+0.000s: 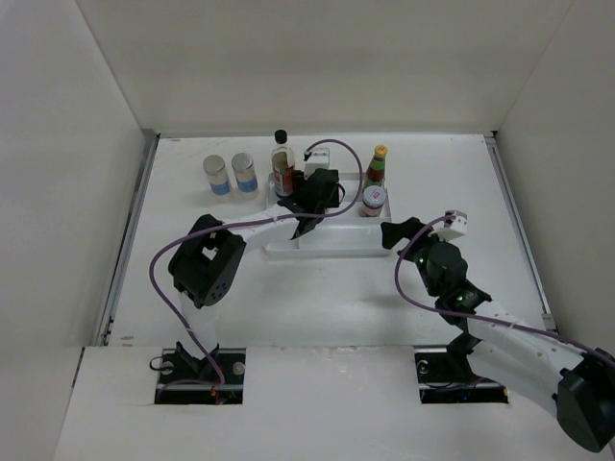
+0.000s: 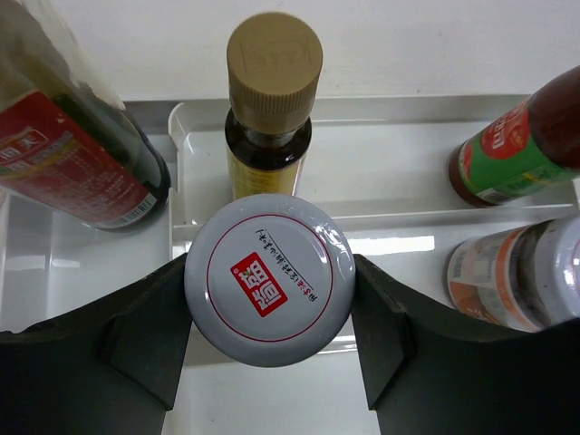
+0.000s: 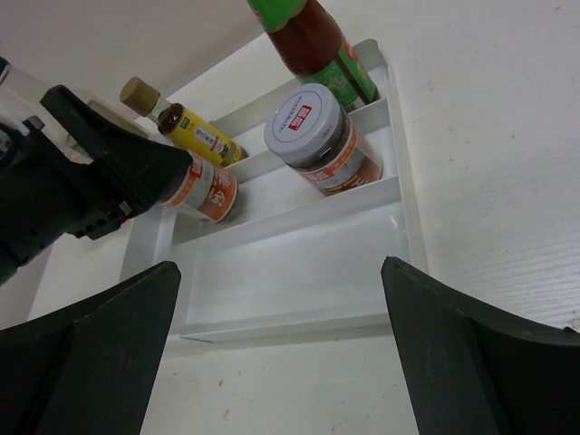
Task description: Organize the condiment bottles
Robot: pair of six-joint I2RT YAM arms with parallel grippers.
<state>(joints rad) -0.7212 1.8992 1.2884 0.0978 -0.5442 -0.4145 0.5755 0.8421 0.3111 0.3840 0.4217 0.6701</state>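
Note:
My left gripper [image 1: 307, 199] [image 2: 270, 274] is shut on a white-lidded jar [image 2: 268, 279] with an orange label [image 3: 204, 192], in the middle row of the white tray [image 1: 332, 242]. Behind it stands a small yellow bottle [image 2: 272, 100] with a tan cap. The tall black-capped bottle [image 1: 282, 163] is at the tray's far left. The red sauce bottle [image 1: 376, 168] and a second jar [image 1: 373, 200] stand at the tray's right. Two pale-lidded shakers [image 1: 231, 176] stand on the table left of the tray. My right gripper [image 1: 405, 234] [image 3: 281, 349] is open, raised beside the tray's near right.
The tray's near row [image 3: 290, 263] lies right in front of my right gripper. White walls enclose the table on the left, right and far sides. The left arm's purple cable [image 1: 159, 269] loops over the table's left half.

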